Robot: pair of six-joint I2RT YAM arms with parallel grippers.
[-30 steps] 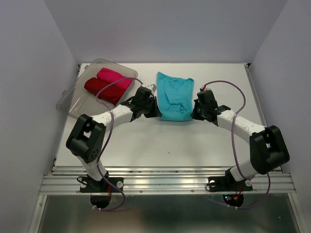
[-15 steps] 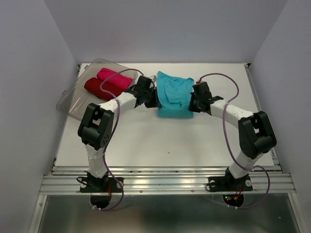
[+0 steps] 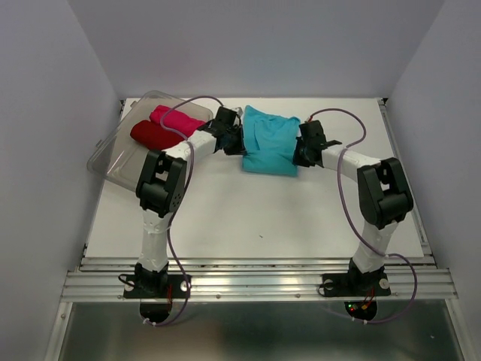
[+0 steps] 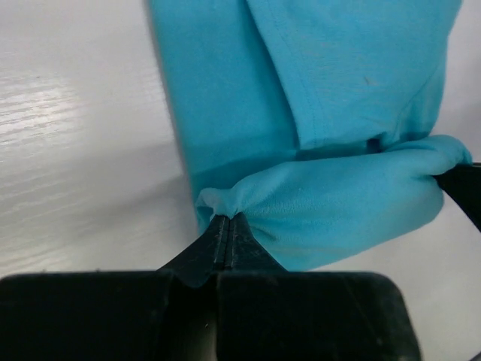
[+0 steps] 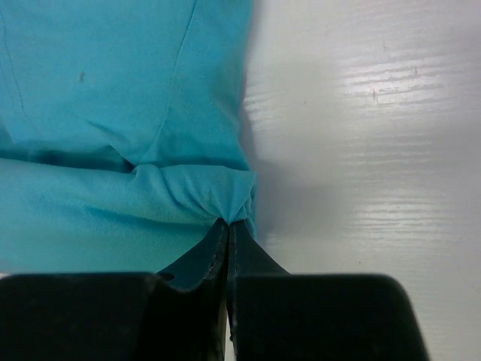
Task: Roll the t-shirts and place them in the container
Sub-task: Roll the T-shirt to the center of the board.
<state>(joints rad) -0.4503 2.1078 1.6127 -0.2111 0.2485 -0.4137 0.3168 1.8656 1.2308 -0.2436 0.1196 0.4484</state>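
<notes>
The turquoise-blue t-shirt (image 3: 269,141) lies folded at the table's far middle, its near edge turned over into a roll. My left gripper (image 3: 239,143) is shut on the roll's left end (image 4: 225,203). My right gripper (image 3: 298,153) is shut on the roll's right end (image 5: 225,203). In the left wrist view the right gripper's tip shows at the far right. The dark red shirt (image 3: 154,135) and the magenta-pink shirt (image 3: 179,120) lie rolled in the clear plastic tub (image 3: 113,154) at the back left.
The white table (image 3: 248,210) is walled by grey panels left, right and behind. The tub sits close to my left arm's forearm. A metal rail (image 3: 255,282) runs along the near edge.
Both grippers have moved away from the bases with the shirt's near edge, rolling it over. The shirt looks shorter front to back. Both arms have stretched further out.
</notes>
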